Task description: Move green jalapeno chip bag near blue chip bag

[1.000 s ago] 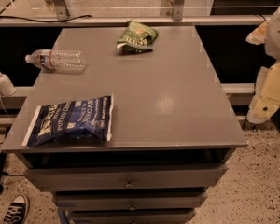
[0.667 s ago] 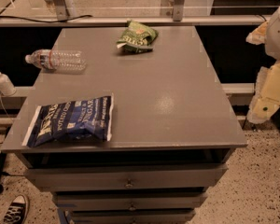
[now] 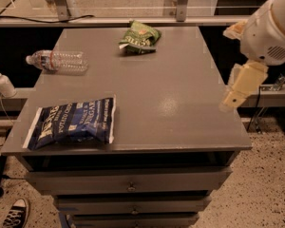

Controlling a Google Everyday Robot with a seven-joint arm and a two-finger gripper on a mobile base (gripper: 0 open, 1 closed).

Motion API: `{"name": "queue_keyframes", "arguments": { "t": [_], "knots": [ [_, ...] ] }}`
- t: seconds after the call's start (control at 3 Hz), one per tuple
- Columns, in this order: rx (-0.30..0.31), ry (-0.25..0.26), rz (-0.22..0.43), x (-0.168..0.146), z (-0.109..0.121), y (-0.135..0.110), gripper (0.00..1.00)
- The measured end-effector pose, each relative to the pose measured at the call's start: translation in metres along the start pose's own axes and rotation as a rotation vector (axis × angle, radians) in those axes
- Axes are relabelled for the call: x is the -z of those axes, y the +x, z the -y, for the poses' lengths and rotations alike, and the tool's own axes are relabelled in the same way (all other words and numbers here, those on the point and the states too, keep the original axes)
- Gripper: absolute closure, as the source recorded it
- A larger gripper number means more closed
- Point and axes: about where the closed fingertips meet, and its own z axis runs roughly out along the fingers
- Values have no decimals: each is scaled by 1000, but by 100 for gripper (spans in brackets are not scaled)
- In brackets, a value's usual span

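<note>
The green jalapeno chip bag (image 3: 139, 37) lies crumpled at the far middle of the grey table (image 3: 180, 80). The blue chip bag (image 3: 72, 122) lies flat at the near left corner, well apart from the green bag. My gripper (image 3: 233, 98) hangs at the end of the white arm (image 3: 270, 30), over the table's right edge. It is far from both bags and holds nothing that I can see.
A clear plastic water bottle (image 3: 57, 61) lies on its side at the table's left edge. A pump bottle (image 3: 1, 82) stands on a ledge left of the table. Drawers (image 3: 128, 182) run under the front edge. A shoe (image 3: 13, 213) shows at bottom left.
My arm and gripper have moved left and a little up, from beside the table to over its right edge. Both bags and the bottle have not moved.
</note>
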Motion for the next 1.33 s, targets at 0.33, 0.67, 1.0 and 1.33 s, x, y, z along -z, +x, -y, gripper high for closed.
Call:
{"name": "queue_keyframes", "arguments": {
  "t": [0.33, 0.67, 1.0, 1.33],
  "knots": [
    [35, 77, 126, -40, 54, -31, 0],
    [7, 131, 218, -88, 109, -73, 0],
    [7, 131, 218, -88, 109, -73, 0],
    [-19, 163, 240, -94, 112, -74, 0]
  ]
}}
